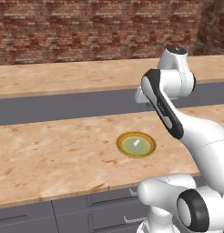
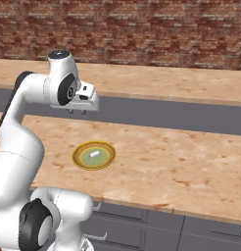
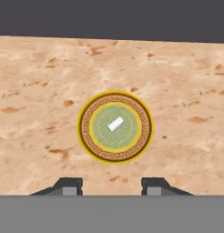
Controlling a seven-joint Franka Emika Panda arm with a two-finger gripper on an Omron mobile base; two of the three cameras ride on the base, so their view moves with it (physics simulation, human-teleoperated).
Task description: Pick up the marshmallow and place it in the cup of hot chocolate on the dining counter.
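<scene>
Hand view: we see our gripper (image 3: 113, 186) poised high above the plate (image 3: 84, 136), jaws parted and empty, marshmallow (image 3: 115, 124) at 12 o'clock.

matt wood-grain counter (image 3: 186, 91), seemingly glazed plate (image 3: 115, 157)

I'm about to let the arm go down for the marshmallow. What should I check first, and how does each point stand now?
1. Marshmallow in sight, lying on the plate: ok.
2. Gripper holds nothing, jaws apart: ok.
3. Gripper above the plate, not touching it: ok.
4. Jaws centred over the marshmallow: ok in the hand view.
5. Nothing else on the plate beside it: ok.
6. Cup of hot chocolate located: cannot tell.
</scene>
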